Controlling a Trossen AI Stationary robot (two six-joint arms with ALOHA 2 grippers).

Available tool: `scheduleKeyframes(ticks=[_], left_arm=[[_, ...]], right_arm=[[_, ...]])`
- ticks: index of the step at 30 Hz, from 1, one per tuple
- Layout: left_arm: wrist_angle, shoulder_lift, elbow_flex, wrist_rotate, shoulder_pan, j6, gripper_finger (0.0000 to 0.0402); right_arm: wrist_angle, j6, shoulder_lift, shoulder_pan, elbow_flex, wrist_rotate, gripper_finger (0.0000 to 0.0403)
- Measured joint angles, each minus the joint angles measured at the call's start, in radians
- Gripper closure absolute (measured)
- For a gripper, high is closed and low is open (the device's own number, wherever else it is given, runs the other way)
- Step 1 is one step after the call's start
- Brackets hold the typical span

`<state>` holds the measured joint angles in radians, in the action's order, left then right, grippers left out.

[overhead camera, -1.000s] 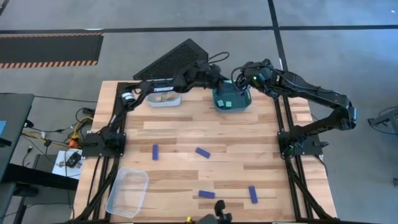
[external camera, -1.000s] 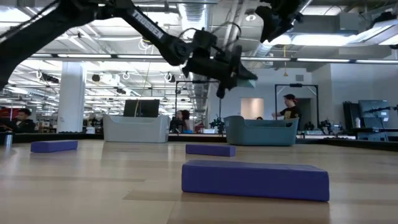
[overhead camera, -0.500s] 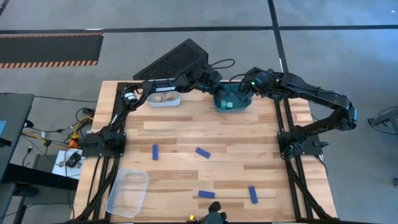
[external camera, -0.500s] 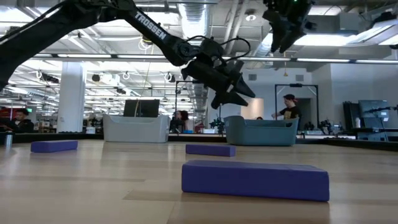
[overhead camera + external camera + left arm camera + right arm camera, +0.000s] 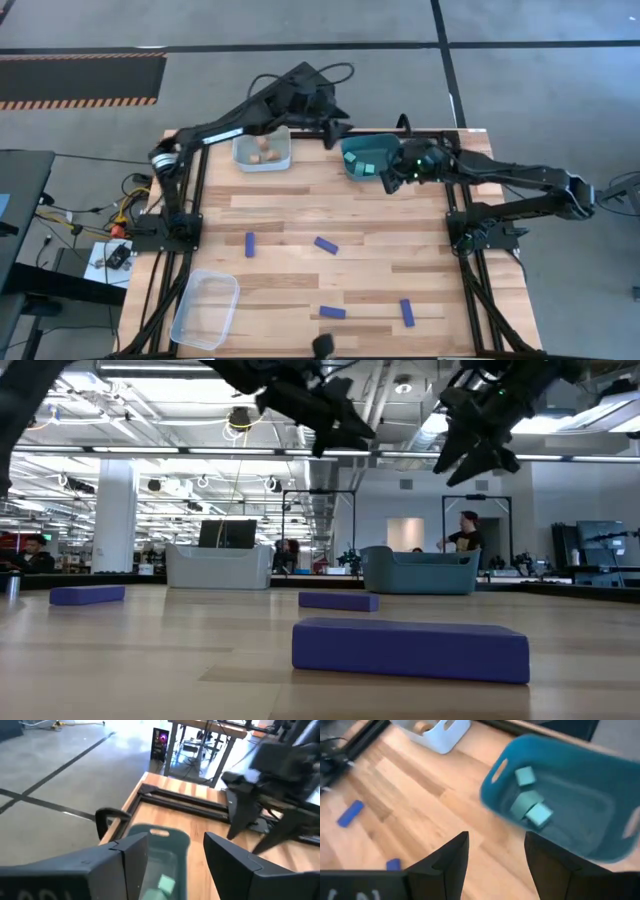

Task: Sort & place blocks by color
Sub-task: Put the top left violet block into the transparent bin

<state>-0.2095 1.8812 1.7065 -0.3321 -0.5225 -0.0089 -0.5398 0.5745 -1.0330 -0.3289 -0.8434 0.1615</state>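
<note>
Both arms have pulled back from over the teal bin: the left pincer now hangs beyond the bench edge at 12 o'clock, the right pincer at the bin's 4 o'clock. Each stands apart, empty. Teal cubes lie in the teal bin, tan cubes in the pale bin. Four blue bars remain loose toward 6 o'clock (clear bin at 7). They look light, rigid, smooth; pinching across the narrow sides seems safest.

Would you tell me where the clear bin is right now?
In the high view, the clear bin sits at the table's near-left corner, left of the dark blue bars, far from both end effectors.
</note>
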Motion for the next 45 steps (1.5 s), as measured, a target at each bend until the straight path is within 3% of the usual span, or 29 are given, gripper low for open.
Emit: scheduleKeyframes(ticks=[7, 10, 16, 20, 26, 30, 36, 40, 45], left_arm=[[0.267, -0.268, -0.439, 0.031, 0.037, -0.089, 0.023], [0.338, -0.406, -0.616, 0.079, 0.072, -0.113, 0.023], [0.259, -0.666, -0.802, 0.227, 0.258, -0.095, 0.023], [0.078, -0.773, -0.841, 0.393, 0.446, -0.061, 0.023], [-0.196, -0.854, -0.843, 0.625, 0.675, -0.225, 0.023], [-0.312, -0.894, -0.842, 0.712, 0.748, -0.285, 0.023], [-0.493, -1.0, -0.842, 0.731, 0.759, -0.276, 0.023], [-0.571, -1.104, -0.842, 0.711, 0.765, -0.296, 0.023], [-0.543, -1.239, -0.908, 0.714, 0.77, -0.35, 0.023]], right_arm=[[0.054, -0.004, -0.071, 0.173, 0.039, -0.012, 0.0224], [0.15, -0.082, -0.151, 0.264, 0.039, -0.01, 0.0232], [0.331, -0.279, -0.382, 0.413, 0.022, 0.005, 0.02], [0.352, -0.246, -0.529, 0.444, -0.04, -0.004, 0.0164], [0.398, -0.289, -0.729, 0.496, -0.143, -0.005, 0.0153], [0.391, -0.216, -0.844, 0.496, -0.22, 0.002, 0.0153], [0.311, -0.08, -0.968, 0.479, -0.34, 0.018, 0.0155], [0.28, -0.02, -0.98, 0.487, -0.376, 0.044, 0.0186], [0.292, 0.083, -0.966, 0.475, -0.382, 0.049, 0.0286]])
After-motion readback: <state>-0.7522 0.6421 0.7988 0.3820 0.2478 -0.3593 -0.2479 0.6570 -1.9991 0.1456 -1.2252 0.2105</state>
